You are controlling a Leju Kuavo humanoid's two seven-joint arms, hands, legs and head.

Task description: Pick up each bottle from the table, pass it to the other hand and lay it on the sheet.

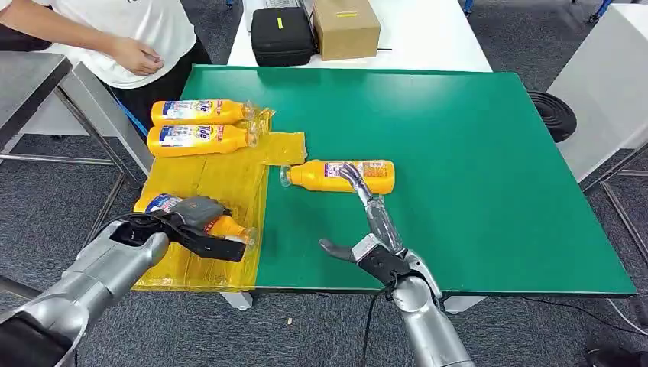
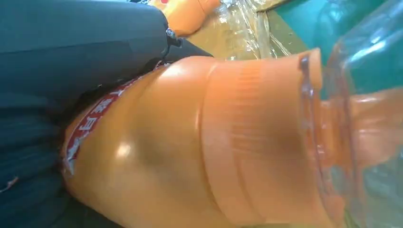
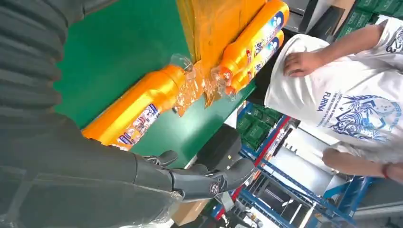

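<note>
The left robot hand [image 1: 200,223] grips a bottle [image 1: 163,203] over the sheet [image 1: 221,180]; the right robot hand [image 1: 372,222], fingers spread, could nudge the counter bottle [image 1: 348,174] (round, smooth) rolling.

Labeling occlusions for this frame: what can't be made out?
- Held bottle, head view: middle hidden by left robot hand.
- Bottle on table, head view: right robot hand fingers overlap it; contact unclear.
- Left wrist view: cap blurred, cut off by the edge.
- Bottle labels: print too small.
</note>
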